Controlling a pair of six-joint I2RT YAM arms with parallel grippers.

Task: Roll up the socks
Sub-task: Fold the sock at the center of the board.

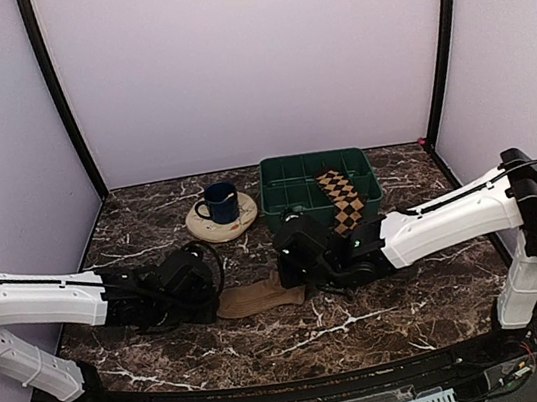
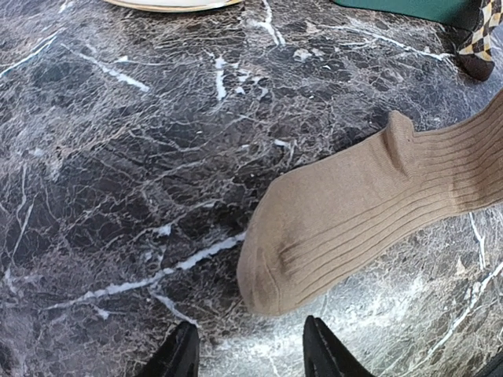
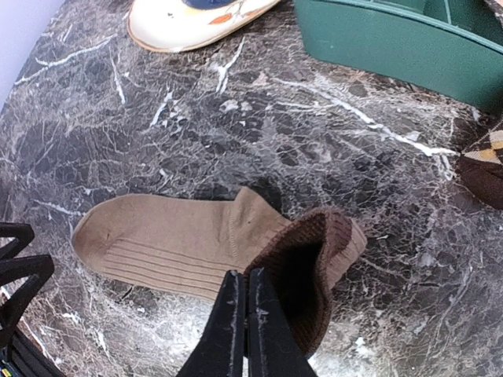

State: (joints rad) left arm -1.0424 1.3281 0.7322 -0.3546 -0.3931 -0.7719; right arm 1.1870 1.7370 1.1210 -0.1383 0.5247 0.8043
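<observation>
Pressed together at the right gripper [image 3: 243, 283], pinching the raised cuff of the tan sock [image 3: 173, 243], with the cuff's dark brown inside gaping just right of the tips. Left of those fingers, flat on the table [image 3: 330, 133], the rest of that sock, toe end farthest out. Farther right and ahead, the argyle sock [image 3: 483, 161], draped over the near wall of the bin [image 3: 393, 47]. Partly open at the left gripper [image 2: 250, 323], holding nothing. Just ahead of its tips and slightly right, not touching them, the tan toe, lying flat. Well ahead, the plate [image 3: 157, 35], with the mug [image 1: 220, 203] standing on it.
</observation>
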